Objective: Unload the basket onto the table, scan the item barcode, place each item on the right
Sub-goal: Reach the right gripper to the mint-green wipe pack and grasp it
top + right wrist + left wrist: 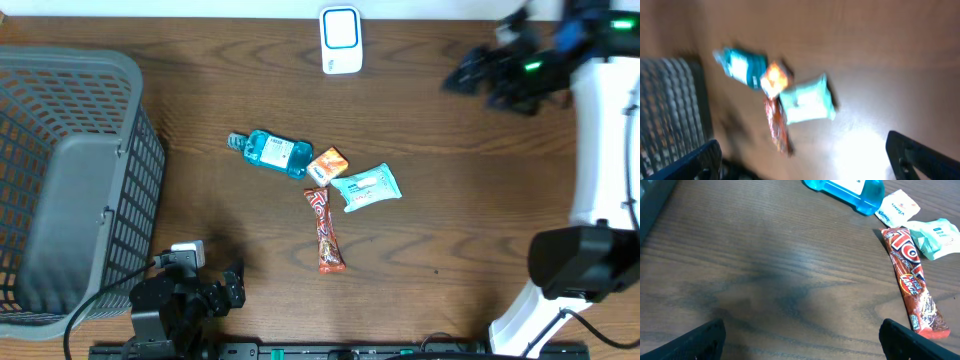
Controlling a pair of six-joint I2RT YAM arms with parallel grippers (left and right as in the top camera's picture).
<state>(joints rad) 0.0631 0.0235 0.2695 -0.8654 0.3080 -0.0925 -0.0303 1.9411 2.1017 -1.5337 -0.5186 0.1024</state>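
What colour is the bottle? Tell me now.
The bottle is translucent blue; clearest in the left wrist view.

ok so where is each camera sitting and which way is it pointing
overhead: fixed above the table, looking straight down on basket, scanner and four items; left gripper bottom left, right gripper top right.
left wrist: low over the wood, facing the candy bar and blue bottle; its open fingers in the bottom corners.
right wrist: higher, blurred, angled down at the items and basket; fingers in bottom corners.
shared: all show the candy bar.
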